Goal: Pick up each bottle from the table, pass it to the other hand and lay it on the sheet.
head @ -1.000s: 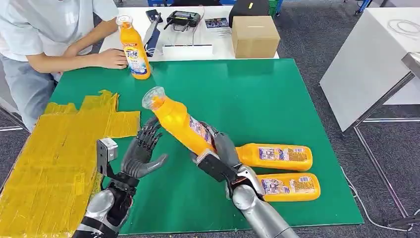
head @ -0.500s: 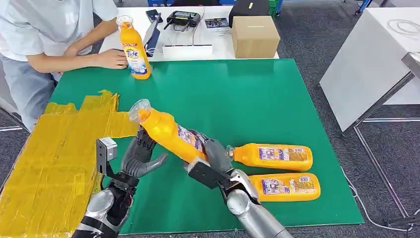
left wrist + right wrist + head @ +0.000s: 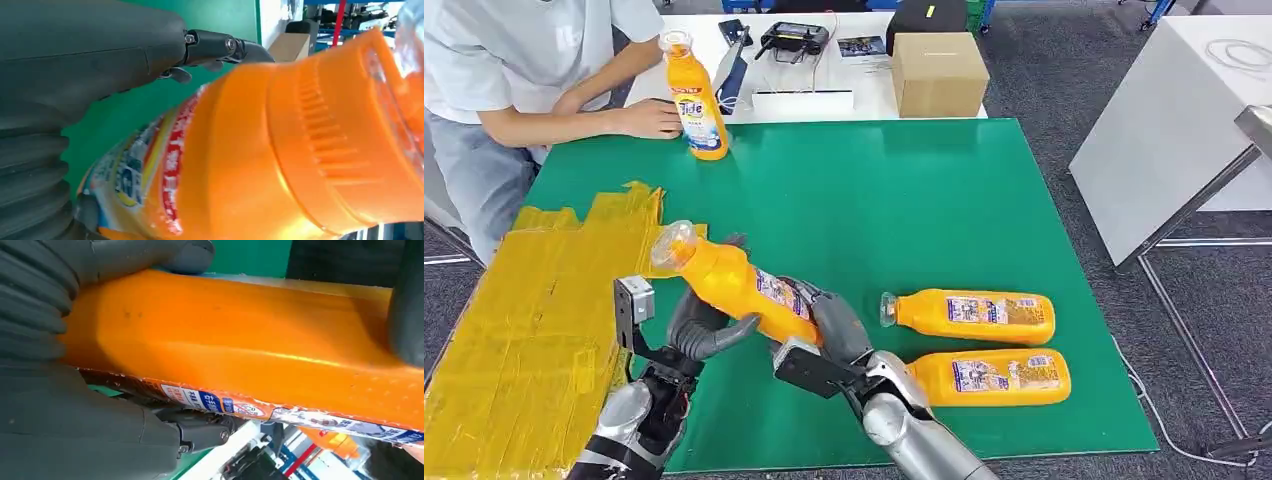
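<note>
Left wrist view: the left hand enters as a grey ribbed cover and a thick grey thumb, with a darker finger reaching on above the green mat. An orange bottle lies just beside the hand, very close to the lens; its ribbed orange shoulder and printed label are plain. Whether the fingers touch it cannot be told. Far off, a cardboard box and blue frames show, blurred.

The held bottle hides part of the left hand; contact between them cannot be determined. The bottle's label text is too blurred to read.
</note>
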